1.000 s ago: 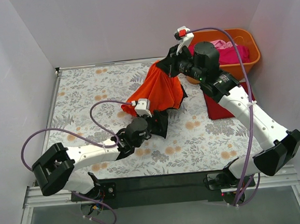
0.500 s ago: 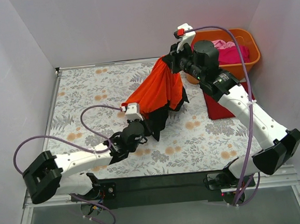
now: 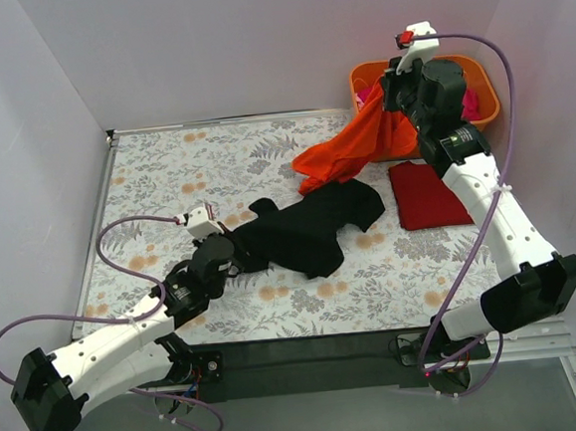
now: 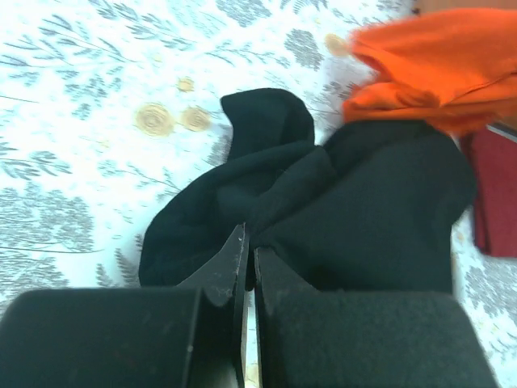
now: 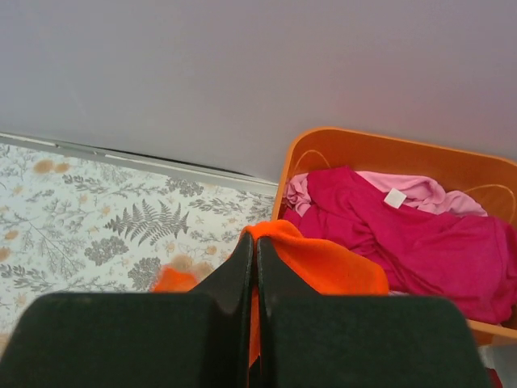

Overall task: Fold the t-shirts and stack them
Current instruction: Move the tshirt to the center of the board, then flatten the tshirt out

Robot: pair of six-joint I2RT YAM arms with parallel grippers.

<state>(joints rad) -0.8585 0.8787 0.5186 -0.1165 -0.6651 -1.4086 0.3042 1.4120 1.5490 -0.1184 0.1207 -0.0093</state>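
Left wrist view: the dark red shirt [image 4: 494, 202] and the blurred orange shirt [image 4: 436, 65] run off the right edge; the near part of the black shirt [image 4: 355, 210] lies behind the left gripper [image 4: 249, 242]. Top view: the right arm [image 3: 438, 89] covers much of the tub [image 3: 489, 110] and its pink shirts [image 3: 473, 103]. Right wrist view: the tub's right end is cut off.

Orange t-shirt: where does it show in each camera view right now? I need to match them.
Top external: orange t-shirt right of centre, hanging from the right hand toward the black t-shirt.
Left wrist: top right corner, beyond the black t-shirt.
Right wrist: bottom centre, in the shut hand, before the orange tub.
Shared landmark: floral tablecloth.
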